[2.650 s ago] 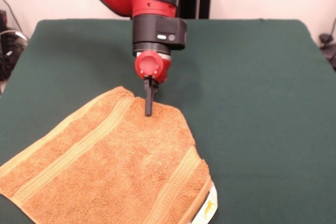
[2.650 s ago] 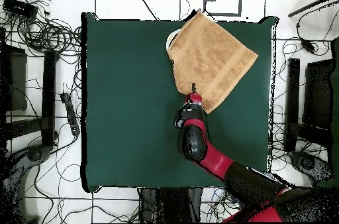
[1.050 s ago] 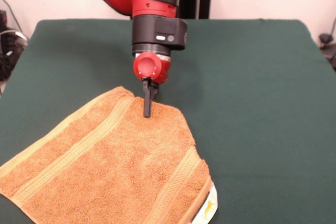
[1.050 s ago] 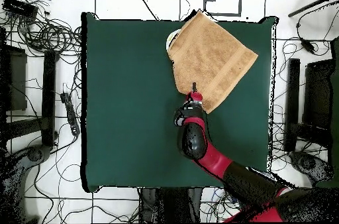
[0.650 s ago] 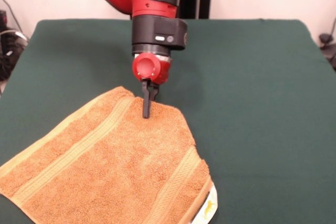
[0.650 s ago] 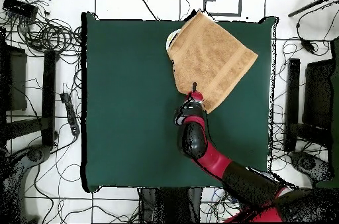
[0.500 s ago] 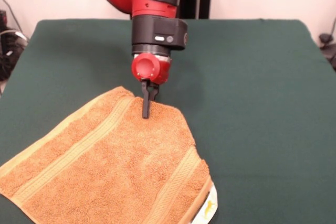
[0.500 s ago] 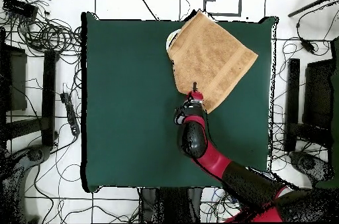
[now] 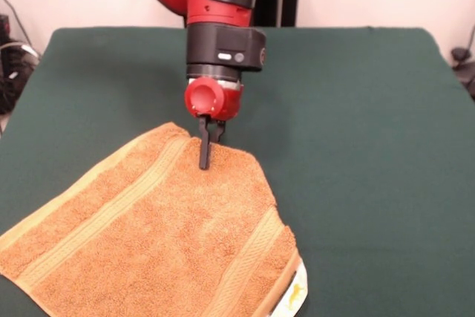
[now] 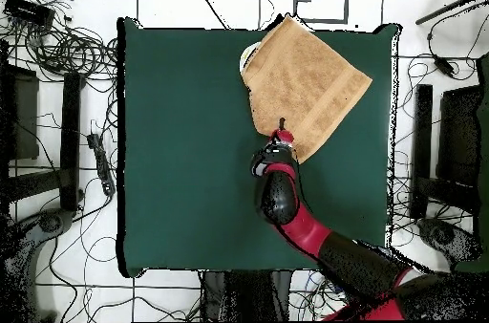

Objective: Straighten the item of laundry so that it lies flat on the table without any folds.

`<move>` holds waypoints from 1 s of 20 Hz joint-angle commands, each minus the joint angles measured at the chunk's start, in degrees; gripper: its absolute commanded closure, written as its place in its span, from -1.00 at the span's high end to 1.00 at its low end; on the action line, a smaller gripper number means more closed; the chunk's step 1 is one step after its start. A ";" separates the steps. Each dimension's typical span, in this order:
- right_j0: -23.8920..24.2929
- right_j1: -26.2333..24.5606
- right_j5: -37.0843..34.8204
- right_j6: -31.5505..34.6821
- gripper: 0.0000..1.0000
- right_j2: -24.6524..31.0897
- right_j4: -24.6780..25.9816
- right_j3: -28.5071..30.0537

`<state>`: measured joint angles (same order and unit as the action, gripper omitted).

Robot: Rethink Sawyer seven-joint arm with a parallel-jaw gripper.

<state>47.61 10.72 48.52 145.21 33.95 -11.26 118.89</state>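
end effector [image 9: 204, 155] tilted down on the towel's [image 9: 156, 235] far edge near a corner, fingers wide open, not pinching cloth, with the towel lying slanted on the green worktop [image 9: 356, 146], long side running away toward its edge.

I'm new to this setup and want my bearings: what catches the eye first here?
The orange-tan towel lies at the front view's lower left, a white piece with a yellow print sticking out at one edge. The red arm's gripper comes down on the towel's far edge. The green table spreads wide around both.
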 commanded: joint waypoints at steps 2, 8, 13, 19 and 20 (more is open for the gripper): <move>-21.65 -8.27 -43.32 8.40 1.00 8.52 -36.62 -19.48; -35.07 -0.47 -62.08 8.05 1.00 -8.18 -51.82 -21.67; -40.02 -0.30 -71.94 15.99 1.00 -16.82 -46.98 -26.94; -40.98 -0.98 -77.86 19.59 1.00 -19.52 -43.56 -30.12; -41.02 -1.11 -78.35 19.41 1.00 -19.64 -43.50 -30.34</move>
<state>15.14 20.93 -7.03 145.25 0.87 -56.03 100.00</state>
